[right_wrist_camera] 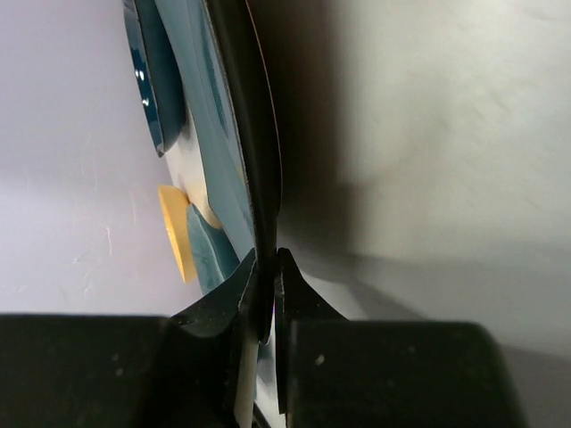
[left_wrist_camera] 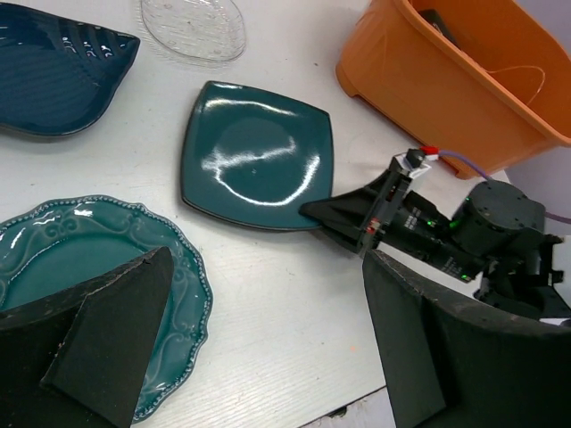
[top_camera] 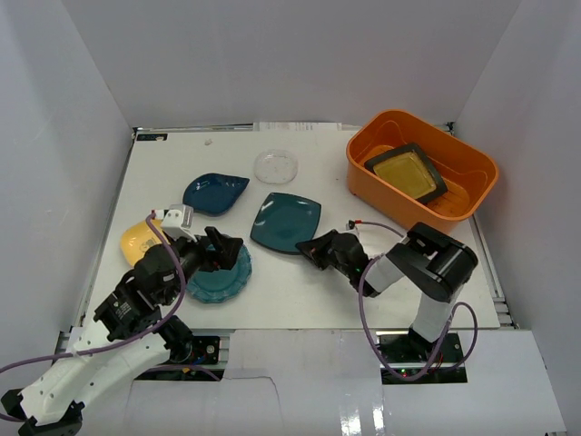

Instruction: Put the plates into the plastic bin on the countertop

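Noted right claw [top_camera: 314,246] clamped on lower-right rim of teal square plate [top_camera: 284,220] at centre frame, left claw [top_camera: 223,250] spread apart over teal scalloped plate [top_camera: 218,283] lower left, amber plate [top_camera: 406,173] inside orange bin [top_camera: 361,173] upper right.

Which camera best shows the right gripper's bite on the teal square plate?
Right wrist: the right gripper pinches the rim of the teal square plate, seen edge-on. Left wrist shows the whole plate with the gripper at its corner; top external shows both small.

yellow plate [top_camera: 134,241] is half hidden behind the left arm [top_camera: 145,289]; leaf-shaped plate [left_wrist_camera: 53,78] runs off the left wrist frame; the blurry edge-on rim is probably the teal square plate [right_wrist_camera: 241,134]
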Available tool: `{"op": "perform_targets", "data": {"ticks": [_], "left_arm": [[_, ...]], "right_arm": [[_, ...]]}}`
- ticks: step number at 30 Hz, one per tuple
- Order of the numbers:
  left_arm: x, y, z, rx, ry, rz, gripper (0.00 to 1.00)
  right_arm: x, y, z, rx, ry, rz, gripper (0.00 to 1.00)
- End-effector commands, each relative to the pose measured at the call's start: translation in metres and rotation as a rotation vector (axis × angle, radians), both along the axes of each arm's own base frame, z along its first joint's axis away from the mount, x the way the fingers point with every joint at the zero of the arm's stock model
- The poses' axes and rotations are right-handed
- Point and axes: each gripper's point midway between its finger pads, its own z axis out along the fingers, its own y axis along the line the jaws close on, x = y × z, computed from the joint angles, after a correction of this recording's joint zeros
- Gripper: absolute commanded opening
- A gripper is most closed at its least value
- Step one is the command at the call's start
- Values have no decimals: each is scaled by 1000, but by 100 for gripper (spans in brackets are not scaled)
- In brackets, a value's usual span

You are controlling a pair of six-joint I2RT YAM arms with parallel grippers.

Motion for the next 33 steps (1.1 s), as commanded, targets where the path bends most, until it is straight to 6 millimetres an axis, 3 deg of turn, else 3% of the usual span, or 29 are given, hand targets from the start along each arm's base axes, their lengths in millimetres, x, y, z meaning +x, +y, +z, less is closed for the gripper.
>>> {"op": "perform_targets", "data": {"ticks": [1,2,4,5,7,8,9,10,12,14,15,16,17,19,20,22,23,25,26,29,33], "left_arm": [[-1,4,3,-2,-15,10,98],[-1,5,4,-3,-18,14,98],[-1,6,6,-7,-23,20,98],[-1,7,6,-8,-26,23,98],[-2,9,10,-18,-38,29,98],[-2,10,11,-22,-41,32,98],[-2,12,12,-27,-47,38,98],[-3,14,15,-36,-55,43,98],[-3,16,16,-41,-60,50,98],[-4,16,17,-47,-62,47,98],[-5,15,16,-43,-62,42,98],[-5,14,16,-43,-60,37,98],[-5,14,16,-42,-60,34,98],[-5,12,15,-40,-57,28,98],[-6,11,15,-42,-56,21,98],[-6,10,15,-41,-57,14,98],[-7,9,14,-41,-55,7,98],[-7,8,14,-41,-51,2,98],[-8,7,14,-41,-50,-2,98],[-8,6,13,-39,-49,-7,98],[-8,7,13,-40,-50,-7,98]], "right_arm": [[-5,-12,39,-2,-150,-2,8],[-8,-15,58,3,-198,12,8],[-13,-21,73,-20,-244,27,8],[-14,-22,101,3,-304,29,8],[-11,-23,123,-70,-373,57,8],[-12,-26,152,-58,-431,50,8],[-11,-31,156,-98,-433,53,8],[-9,-34,194,-84,-520,39,8],[0,-48,212,-116,-544,19,8],[5,-59,251,-87,-612,15,8],[19,-77,256,-110,-609,-29,8],[24,-87,279,-92,-642,-50,8],[38,-110,288,-99,-651,-83,8],[51,-135,297,-118,-643,-111,8],[65,-162,311,-135,-659,-156,8],[83,-188,307,-184,-611,-192,8],[92,-213,318,-211,-627,-231,8],[109,-235,308,-237,-578,-258,8],[115,-261,311,-245,-573,-307,8],[131,-297,294,-266,-512,-369,8],[145,-322,264,-306,-427,-388,8]]}}
